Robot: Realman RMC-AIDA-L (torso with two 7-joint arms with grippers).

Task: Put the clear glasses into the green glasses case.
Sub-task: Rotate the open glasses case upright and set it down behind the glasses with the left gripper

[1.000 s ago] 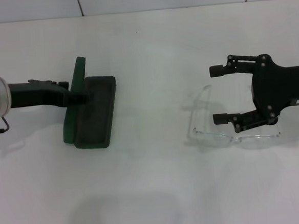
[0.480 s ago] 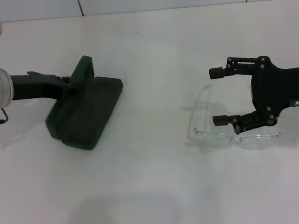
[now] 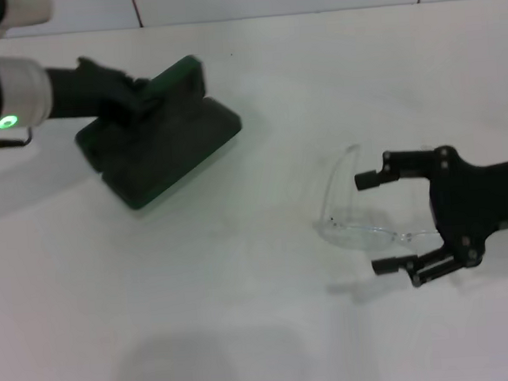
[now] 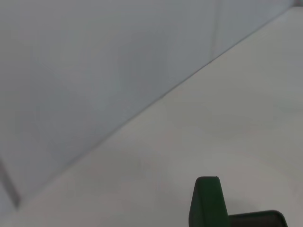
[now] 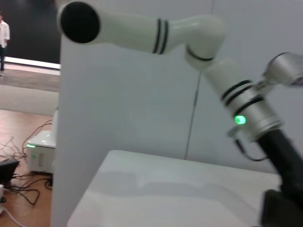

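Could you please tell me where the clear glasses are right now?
In the head view, the transparent plastic wraparound glasses lie on the white table, right of centre, between the open fingers of the right hand.

My left gripper is buried against the case — I can't make out its fingers. My left wrist view catches only a green corner (cut off below). The glasses nearly vanish.

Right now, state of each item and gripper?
green glasses case: open, lid raised, lifted off the table, held at the lid.
clear glasses: unfolded, on the table, outside the case.
left gripper: shut on the case lid.
right gripper: open, straddling the glasses.
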